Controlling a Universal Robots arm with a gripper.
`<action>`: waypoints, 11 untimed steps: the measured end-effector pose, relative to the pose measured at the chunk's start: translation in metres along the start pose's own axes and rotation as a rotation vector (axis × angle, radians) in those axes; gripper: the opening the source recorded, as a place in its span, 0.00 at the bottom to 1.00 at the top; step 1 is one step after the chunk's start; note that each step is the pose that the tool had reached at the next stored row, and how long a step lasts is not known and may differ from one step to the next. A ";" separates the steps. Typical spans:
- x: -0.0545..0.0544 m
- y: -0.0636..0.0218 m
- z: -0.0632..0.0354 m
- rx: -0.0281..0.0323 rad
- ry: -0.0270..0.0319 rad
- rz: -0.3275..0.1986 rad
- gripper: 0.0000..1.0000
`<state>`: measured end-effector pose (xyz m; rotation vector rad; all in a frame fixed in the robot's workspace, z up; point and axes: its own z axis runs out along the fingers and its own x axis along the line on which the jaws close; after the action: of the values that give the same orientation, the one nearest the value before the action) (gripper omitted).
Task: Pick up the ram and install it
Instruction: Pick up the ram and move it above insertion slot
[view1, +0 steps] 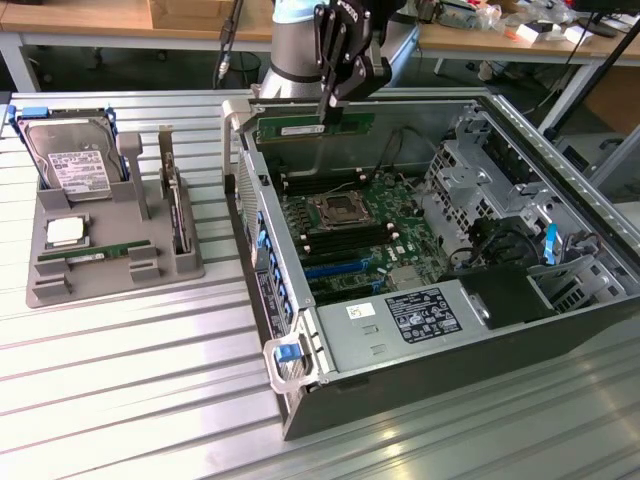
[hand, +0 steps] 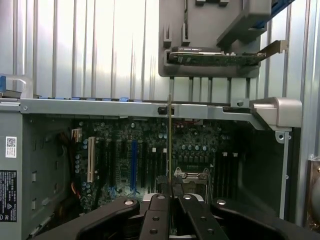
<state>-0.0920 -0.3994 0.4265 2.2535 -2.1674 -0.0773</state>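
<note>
Pinched in my closed claw, the ram hangs over the motherboard, and I judge it needs squaring with the slots.

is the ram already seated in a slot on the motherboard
No, the tool grips the ram in the air, well clear of the motherboard.

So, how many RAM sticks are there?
2. One RAM stick is in the gripper over the computer case; the other lies in the gray tray at the exterior view's left. More may be hidden.
</note>
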 end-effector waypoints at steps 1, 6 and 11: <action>0.000 -0.0019 -0.0001 0.0000 0.0000 0.000 0.12; 0.000 -0.0108 -0.0003 0.0000 0.0000 0.000 0.12; 0.001 -0.0197 -0.0006 0.0000 0.0001 0.000 0.12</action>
<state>-0.0723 -0.3994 0.4262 2.2535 -2.1672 -0.0772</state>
